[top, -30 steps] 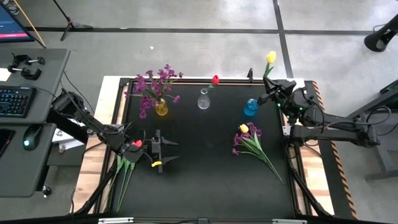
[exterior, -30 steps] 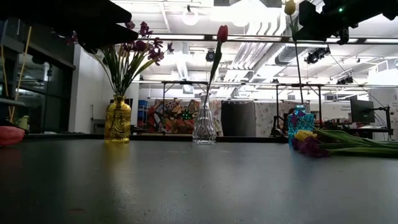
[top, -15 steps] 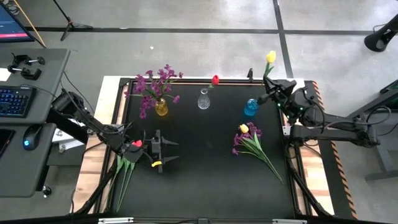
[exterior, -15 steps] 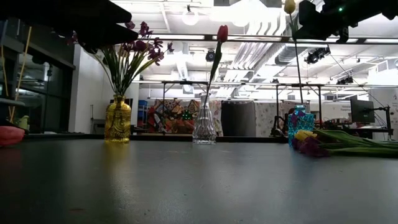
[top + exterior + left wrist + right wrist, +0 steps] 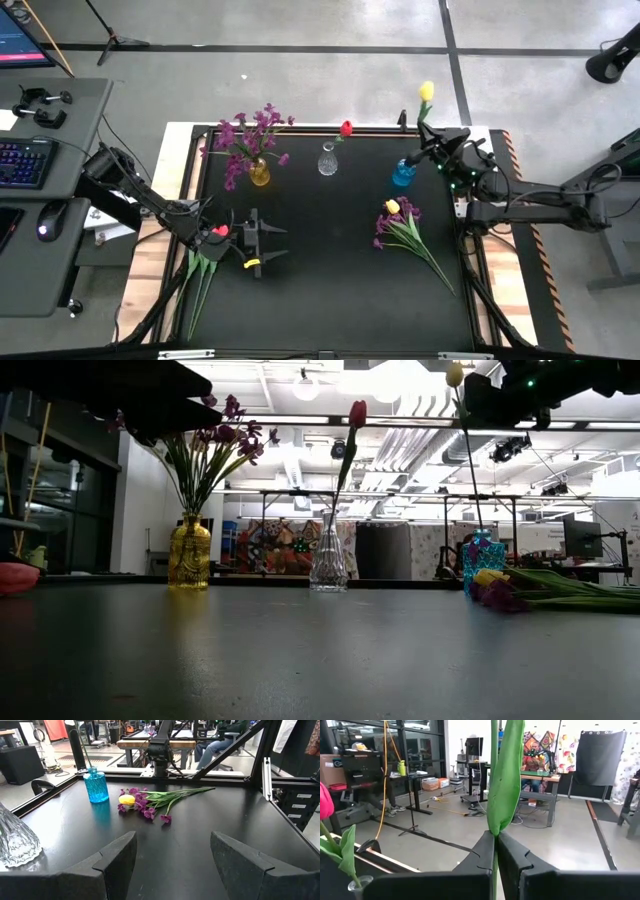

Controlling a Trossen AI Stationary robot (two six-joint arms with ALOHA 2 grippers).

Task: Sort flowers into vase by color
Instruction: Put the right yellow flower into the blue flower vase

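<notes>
1 yellow tulip (image 5: 427,91), green-stemmed, upright in right hand (image 5: 428,146)

A dark desk (image 5: 330,270) is sitting framed by a wooden edge (image 5: 178,180). To its side, a grey workstation (image 5: 45,220) is carrying a keyboard (image 5: 22,162), a mouse (image 5: 46,219) and a controller (image 5: 40,103). A tripod foot (image 5: 118,40) is standing on the concrete floor (image 5: 300,25). Beyond the desk, a seated person (image 5: 534,751) is showing at a bench.

Black tabletop (image 5: 330,250). Yellow vase (image 5: 259,174): purple sprays (image 5: 245,138). Clear vase (image 5: 327,160): red tulip (image 5: 346,128). Blue vase (image 5: 403,173): yellow tulip (image 5: 426,91), green stem.
</notes>
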